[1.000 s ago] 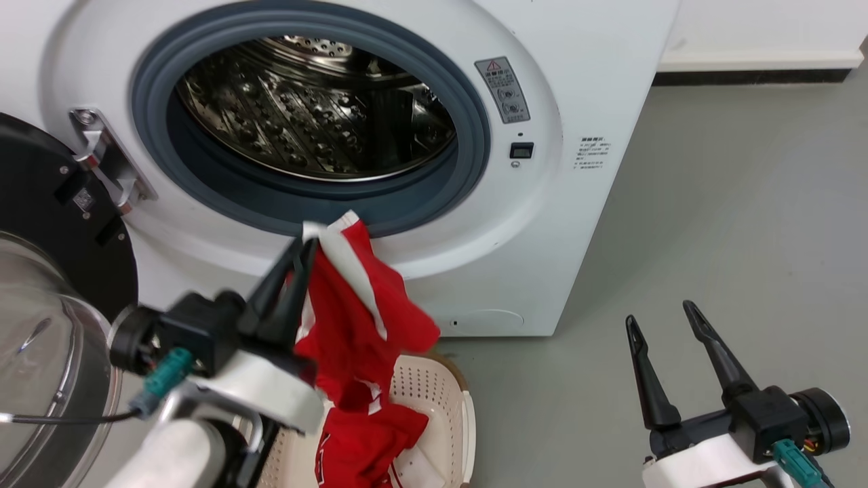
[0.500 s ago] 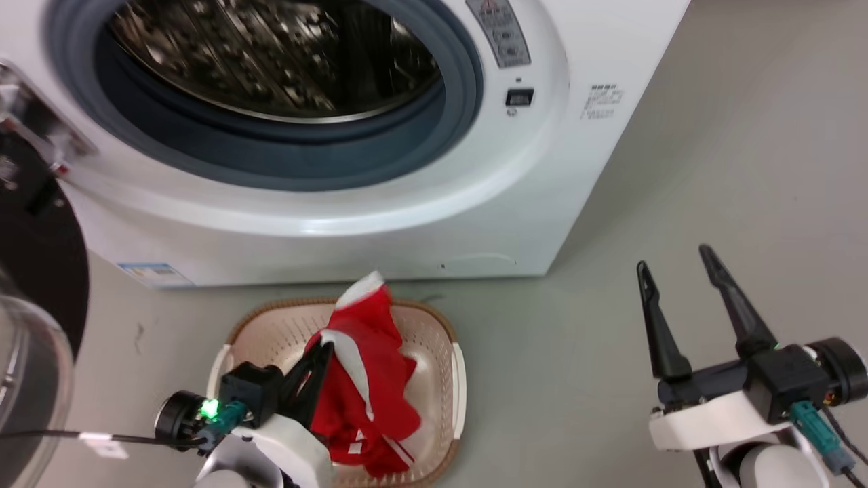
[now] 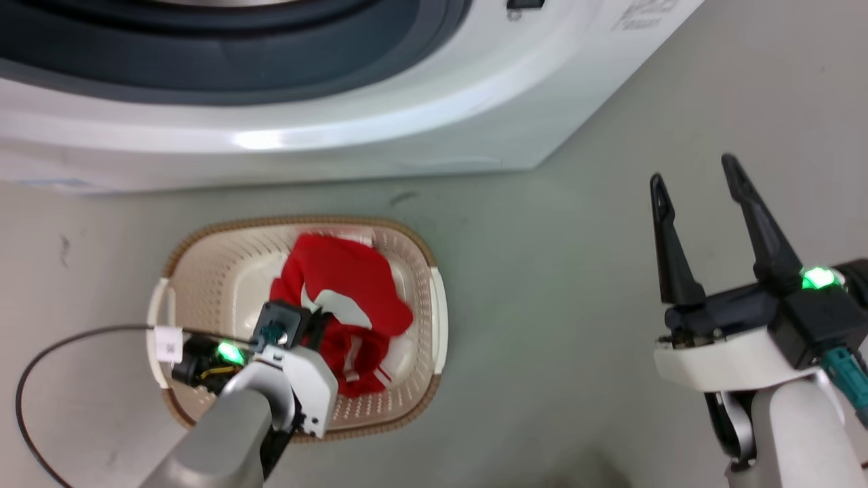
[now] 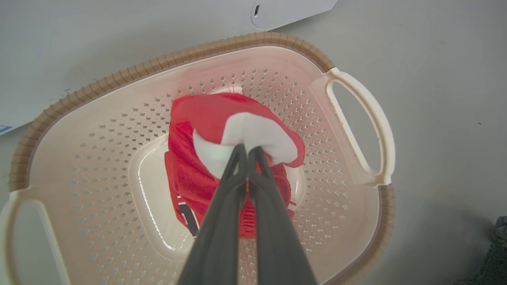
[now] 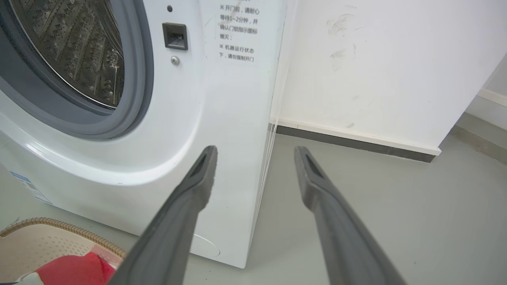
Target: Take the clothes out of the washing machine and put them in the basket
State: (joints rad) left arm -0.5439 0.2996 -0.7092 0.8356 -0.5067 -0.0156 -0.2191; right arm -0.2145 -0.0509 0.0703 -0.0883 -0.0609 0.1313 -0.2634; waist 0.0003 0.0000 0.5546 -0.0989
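Red with white panels, the clothes (image 3: 342,281) now sit bunched on the base of the cream basket (image 3: 298,221) at our seven o'clock, lower than half a second ago, when they dangled from our grip; the washing machine (image 3: 339,142) is a white band at twelve. Our left gripper (image 4: 247,149) pinches a white fold, and our right gripper (image 3: 693,169) stands wide and empty at four o'clock.

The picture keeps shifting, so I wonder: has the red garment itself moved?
Yes: the red garment went down from the washing machine door rim into the basket, left gripper shut on it.
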